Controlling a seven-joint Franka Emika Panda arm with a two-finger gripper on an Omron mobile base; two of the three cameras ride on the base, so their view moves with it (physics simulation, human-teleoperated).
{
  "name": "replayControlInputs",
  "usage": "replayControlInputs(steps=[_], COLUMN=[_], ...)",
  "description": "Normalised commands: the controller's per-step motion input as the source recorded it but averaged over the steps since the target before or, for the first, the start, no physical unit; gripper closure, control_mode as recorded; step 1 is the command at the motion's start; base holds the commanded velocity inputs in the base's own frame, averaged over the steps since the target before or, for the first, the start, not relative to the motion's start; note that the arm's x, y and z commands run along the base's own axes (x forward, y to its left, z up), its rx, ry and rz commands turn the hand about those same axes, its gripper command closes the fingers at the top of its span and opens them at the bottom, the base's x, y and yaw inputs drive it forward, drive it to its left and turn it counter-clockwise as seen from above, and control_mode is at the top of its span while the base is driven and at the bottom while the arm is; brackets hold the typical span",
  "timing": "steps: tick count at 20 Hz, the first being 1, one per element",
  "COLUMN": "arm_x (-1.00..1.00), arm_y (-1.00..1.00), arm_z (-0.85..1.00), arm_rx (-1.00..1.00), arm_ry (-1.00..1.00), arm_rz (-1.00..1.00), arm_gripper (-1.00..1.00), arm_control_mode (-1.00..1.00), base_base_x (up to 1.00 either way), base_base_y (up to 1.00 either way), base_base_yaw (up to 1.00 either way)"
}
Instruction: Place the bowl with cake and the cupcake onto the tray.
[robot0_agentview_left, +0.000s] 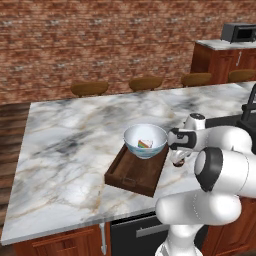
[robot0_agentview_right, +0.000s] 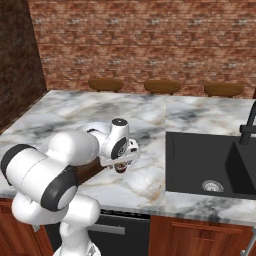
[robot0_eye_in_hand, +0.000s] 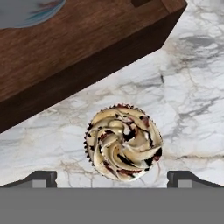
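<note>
So the bowl (robot0_agentview_left: 145, 141) with its cake wedge is already sitting on the far end of the tray (robot0_agentview_left: 136, 176), meaning the cupcake (robot0_eye_in_hand: 124, 142) is what's left. It's standing upright on the marble counter (robot0_agentview_left: 65, 150), just beside the tray's long side but not touching it, frosting swirl facing straight up at the hand camera. The gripper (robot0_eye_in_hand: 112, 177) is hanging right over it, jaws spread as wide as they go and holding nothing, with the two fingertips (robot0_eye_in_hand: 41, 178) on either side of the cupcake. It's round, so there's really no long axis to line up with; I'd say any approach angle works. The next move looks like a straight drop down and a squeeze, then a short hop sideways over the tray wall.
</note>
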Motion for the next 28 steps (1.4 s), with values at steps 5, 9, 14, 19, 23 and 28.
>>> replayControlInputs(steps=[5,9,14,19,23,28], arm_x=[0.09,0.24,0.01,0.0,0.0,0.0], arm_y=[0.0,0.0,0.0,0.0,0.0,0.0], arm_z=[0.0,0.0,-0.05,-0.23,-0.27,-0.04], arm_rx=[0.0,0.0,0.0,0.0,0.0,0.0], arm_ry=[0.0,-0.01,0.0,0.0,0.0,0.0], arm_rz=[0.04,0.01,0.01,0.0,0.0,0.0], arm_gripper=[-1.0,-1.0,-1.0,-1.0,-1.0,-1.0], arm_control_mode=[-1.0,-1.0,-1.0,-1.0,-1.0,-1.0], base_base_x=[0.0,0.0,0.0,0.0,0.0,0.0], base_base_y=[0.0,0.0,0.0,0.0,0.0,0.0], base_base_yaw=[0.0,0.0,0.0,0.0,0.0,0.0])
